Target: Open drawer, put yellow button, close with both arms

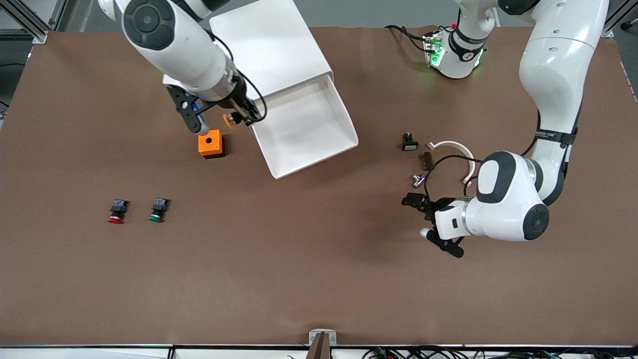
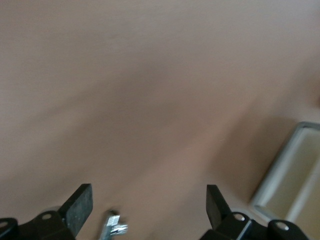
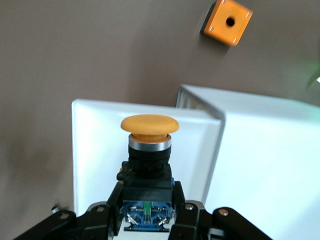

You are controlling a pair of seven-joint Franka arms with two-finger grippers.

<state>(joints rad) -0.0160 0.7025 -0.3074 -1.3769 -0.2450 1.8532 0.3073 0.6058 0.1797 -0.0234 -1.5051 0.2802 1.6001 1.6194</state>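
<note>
The drawer [image 1: 344,112] stands pulled out of the front of the white cabinet [image 1: 269,45], its tray bare. My right gripper [image 1: 209,112] is shut on the yellow button [image 1: 230,120] and holds it in the air by the drawer's side wall. In the right wrist view the fingers [image 3: 187,215] clamp the button's blue base, and its yellow cap [image 3: 150,125] points at the drawer's white tray [image 3: 95,150]. My left gripper [image 1: 421,219] is open and empty, low over the table at the left arm's end; it also shows in the left wrist view [image 2: 148,210].
A red-capped button [image 1: 116,211] and a green-capped button [image 1: 157,209] lie nearer the front camera at the right arm's end. A black switch [image 1: 409,142], a white curved ring [image 1: 453,147], a brown piece [image 1: 427,158] and a small metal part [image 1: 417,179] lie by the left gripper.
</note>
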